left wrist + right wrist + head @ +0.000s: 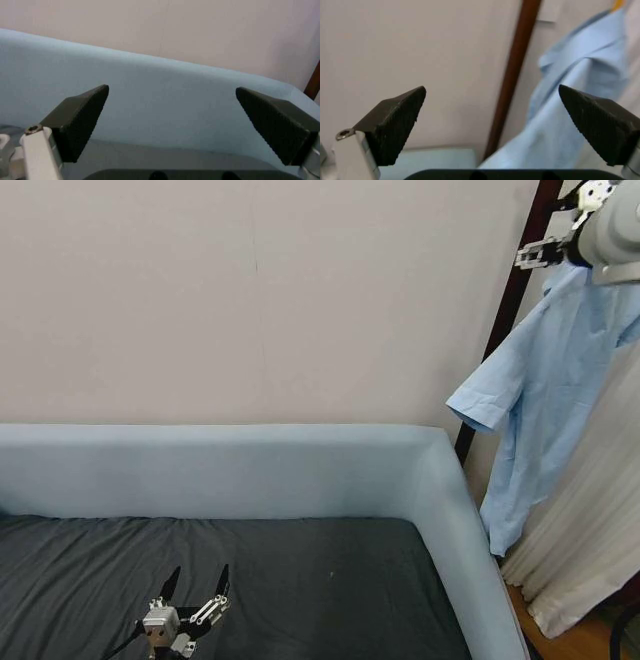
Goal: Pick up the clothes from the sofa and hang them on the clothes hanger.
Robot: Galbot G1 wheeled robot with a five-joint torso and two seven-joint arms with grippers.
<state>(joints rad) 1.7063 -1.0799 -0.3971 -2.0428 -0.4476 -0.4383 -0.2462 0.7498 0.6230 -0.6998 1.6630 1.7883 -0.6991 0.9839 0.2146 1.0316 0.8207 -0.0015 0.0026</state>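
Blue shirt (545, 380) hangs from the dark clothes stand (505, 310) at upper right, right gripper (548, 225) beside its collar with fingers released, left gripper (200, 572) spread empty over the sofa (300, 470) at lower left, so the hanging looks done.
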